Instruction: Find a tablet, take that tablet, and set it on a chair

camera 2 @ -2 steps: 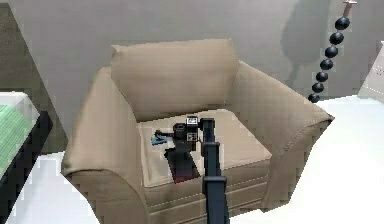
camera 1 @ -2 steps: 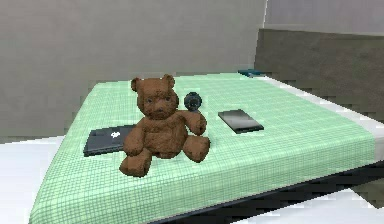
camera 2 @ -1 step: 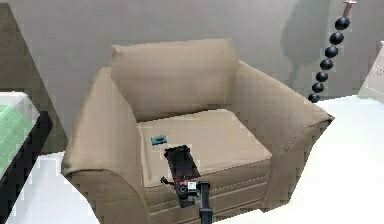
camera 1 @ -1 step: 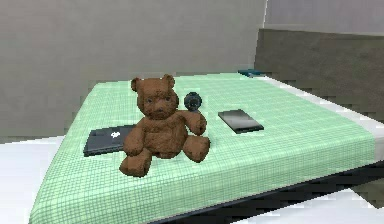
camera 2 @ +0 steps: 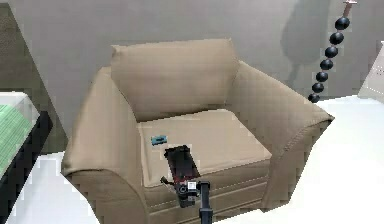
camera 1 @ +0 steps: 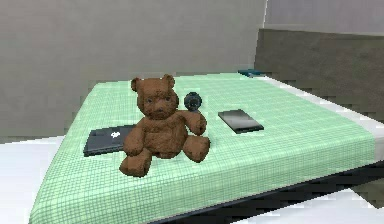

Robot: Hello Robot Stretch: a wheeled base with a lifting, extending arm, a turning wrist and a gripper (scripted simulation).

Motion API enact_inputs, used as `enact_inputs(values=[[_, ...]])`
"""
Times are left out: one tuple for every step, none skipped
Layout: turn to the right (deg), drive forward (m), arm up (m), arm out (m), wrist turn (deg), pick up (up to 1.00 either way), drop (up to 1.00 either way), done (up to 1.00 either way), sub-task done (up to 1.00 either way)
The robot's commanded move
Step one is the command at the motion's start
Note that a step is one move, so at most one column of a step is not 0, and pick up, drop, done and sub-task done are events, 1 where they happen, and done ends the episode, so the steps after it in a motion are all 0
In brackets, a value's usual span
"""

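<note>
Ahead of us, we are looking at a bed [camera 1: 300, 135] under a pale green checked cover, which is taking up most of the forward view. To the arm's side, a wide beige armchair [camera 2: 175, 80] is standing against a grey wall, and a corner of the same green cover is showing at that view's left edge.

A brown teddy bear [camera 1: 160, 125] is sitting upright near the middle of the bed. Left of the bear, just beside its leg, a flat dark slab [camera 1: 106, 140] is lying on the cover. Another flat dark device is lying flat on the bed to the bear's right, apart from the bear.

The dark arm [camera 2: 204, 206] is rising from the arm side view's bottom edge and is reaching over the front of the chair's seat. The claw [camera 2: 178, 158] is showing against the seat cushion; we cannot tell how its fingers are standing, nor whether it is holding anything.

A column of black beads [camera 2: 329, 55] is standing beyond the chair at the right. A small dark round thing [camera 1: 194, 100] is resting behind the bear's raised arm. A small bluish square [camera 2: 157, 140] is lying on the seat near the claw.
</note>
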Motion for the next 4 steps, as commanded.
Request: enact_inputs(values=[[0.0, 0.00, 0.10, 0.00, 0.0, 0.00, 0.00, 0.00, 0.00], [0.0, 0.00, 0.42, 0.00, 0.0, 0.00, 0.00, 0.00, 0.00], [0.0, 0.00, 0.00, 0.00, -45.0, 0.00, 0.00, 0.00, 0.00], [0.0, 0.00, 0.00, 0.00, -45.0, 0.00, 0.00, 0.00, 0.00]])
